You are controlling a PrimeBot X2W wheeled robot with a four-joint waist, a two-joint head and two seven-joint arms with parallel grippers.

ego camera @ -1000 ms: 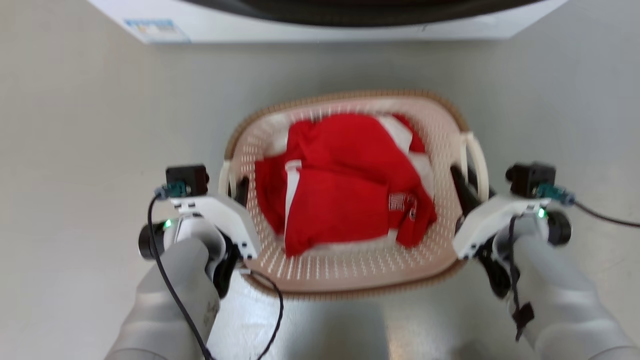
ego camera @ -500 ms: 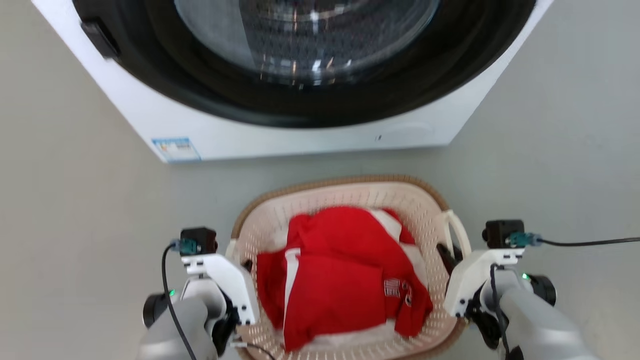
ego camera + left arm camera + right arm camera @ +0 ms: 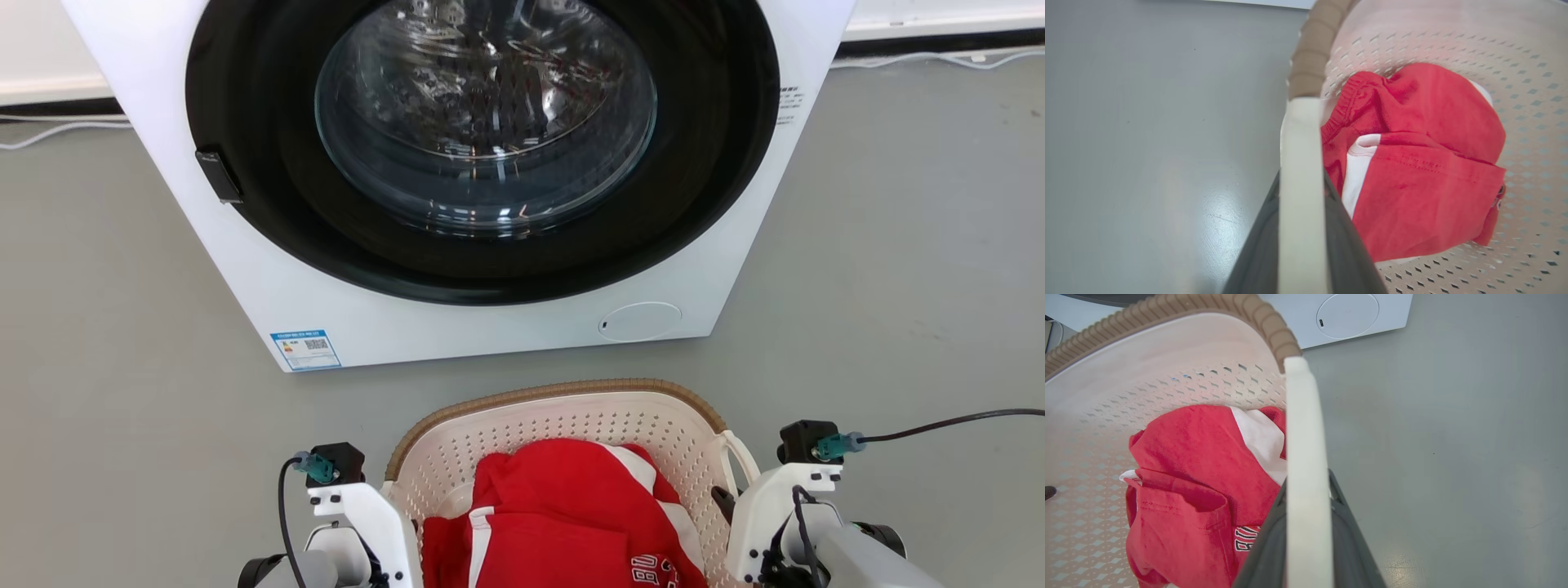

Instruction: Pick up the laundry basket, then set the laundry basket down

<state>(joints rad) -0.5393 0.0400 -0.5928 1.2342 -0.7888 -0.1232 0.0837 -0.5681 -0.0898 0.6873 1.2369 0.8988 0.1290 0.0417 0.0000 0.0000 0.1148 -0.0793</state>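
The laundry basket (image 3: 555,394), cream perforated plastic with a brown woven-look rim, sits at the bottom middle of the head view between my two arms. Red and white clothing (image 3: 563,523) lies inside it. My left gripper (image 3: 1302,178) is shut on the basket's left white loop handle (image 3: 1299,155), which runs between its dark fingers (image 3: 1261,253). My right gripper (image 3: 1307,478) is shut on the right loop handle (image 3: 1304,428) in the same way. In the head view my left gripper's white body (image 3: 367,523) and my right gripper's (image 3: 755,510) flank the basket. I cannot tell whether the basket's base touches the floor.
A white front-loading washing machine (image 3: 343,310) with a dark round glass door (image 3: 486,114) stands just beyond the basket. Grey floor (image 3: 898,269) spreads to both sides. Pale cables (image 3: 939,57) lie along the back wall.
The head camera has swung upward, so much more of the washing machine now shows and the basket and grippers sit at the bottom edge. Both grippers keep hold of the handles.
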